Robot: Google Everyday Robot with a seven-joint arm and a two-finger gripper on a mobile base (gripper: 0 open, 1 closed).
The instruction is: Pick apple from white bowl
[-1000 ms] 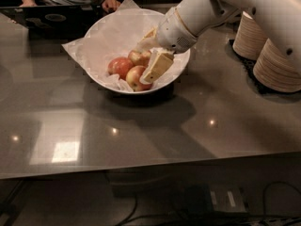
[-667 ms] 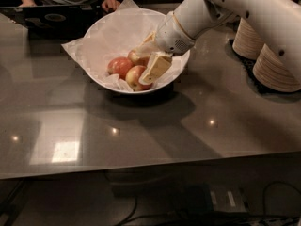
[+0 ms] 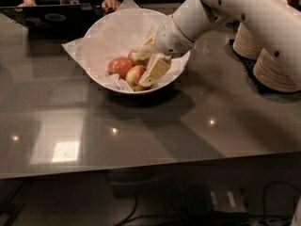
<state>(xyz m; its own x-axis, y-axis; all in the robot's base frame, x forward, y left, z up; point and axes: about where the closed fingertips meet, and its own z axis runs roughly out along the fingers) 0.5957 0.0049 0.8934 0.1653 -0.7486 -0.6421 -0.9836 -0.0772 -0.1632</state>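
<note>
On the grey table (image 3: 141, 140) the white bowl (image 3: 108, 36) is sitting with its crinkled paper liner. The apple (image 3: 134, 76), red with a yellow-orange blush, is lying at the bowl's near side, just beside a darker red apple (image 3: 119, 66). The gripper (image 3: 149, 60) is reaching down into the bowl from the right, jaws spread, its near finger (image 3: 155, 70) touching the apple. Farther right, stacked cream bowls (image 3: 270, 76) are standing.

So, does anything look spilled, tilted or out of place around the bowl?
Nothing is spilled. Only the paper liner sticks out crumpled past the rim of the white bowl, on the picture's left. The hand is inside the bowl, beside the apple.
</note>
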